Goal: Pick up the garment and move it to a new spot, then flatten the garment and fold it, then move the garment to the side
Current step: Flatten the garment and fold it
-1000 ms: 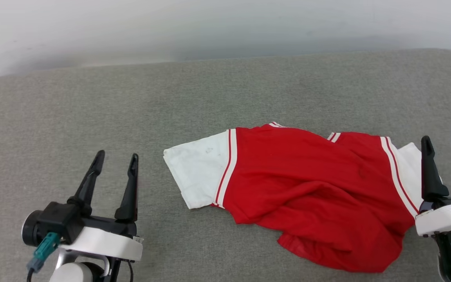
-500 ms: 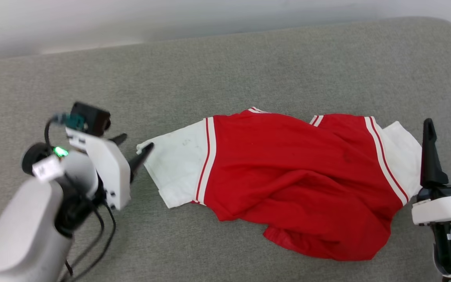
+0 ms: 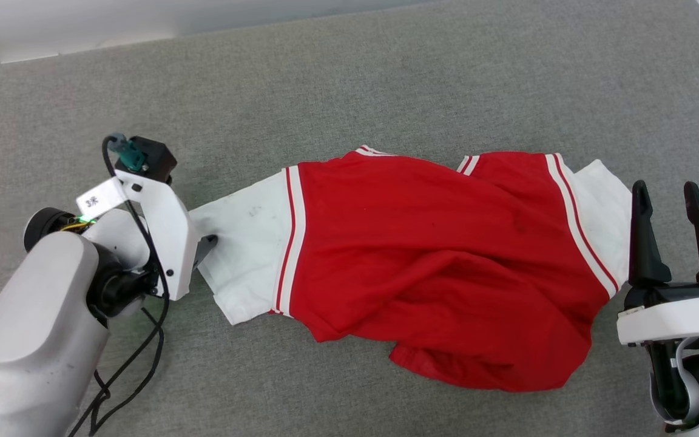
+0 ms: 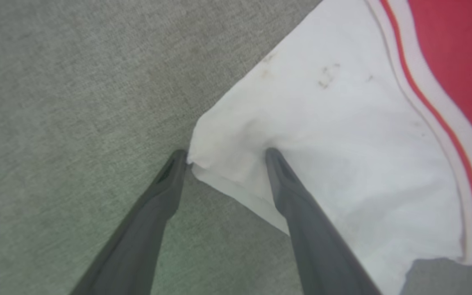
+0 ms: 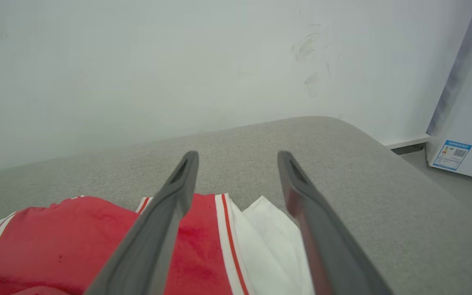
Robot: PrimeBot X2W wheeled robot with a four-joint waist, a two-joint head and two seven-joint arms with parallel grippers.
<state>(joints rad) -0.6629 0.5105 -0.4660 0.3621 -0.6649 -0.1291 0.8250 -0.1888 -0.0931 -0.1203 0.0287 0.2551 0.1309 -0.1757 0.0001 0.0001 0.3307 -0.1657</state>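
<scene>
The left gripper (image 3: 204, 246) lies low on the grey pad (image 3: 386, 79), at the tip of the left sleeve (image 3: 246, 243). In the head view the white wrist hides most of its fingers. The left wrist view shows its jaws wide apart, straddling the sleeve's corner. One finger (image 4: 170, 180) rests on the pad against the corner's edge, and the other presses a dent into the white cloth. Nothing is pinched between them.

The garment (image 3: 434, 261) lies crumpled across the pad's middle, with a sleeve out to each side and red cloth bunched toward the near edge. Broad bare pad runs beyond it to the far edge, and more lies to the left. On the right there is less room, because the pad's rounded corner is close.

The right gripper (image 3: 665, 188) stands just beside the right sleeve (image 3: 598, 206), with its jaws wide open and empty. The right wrist view looks over that sleeve to a white wall (image 5: 137, 61). Past the pad's corner it shows a pale cabinet (image 5: 465, 102) with a label.
</scene>
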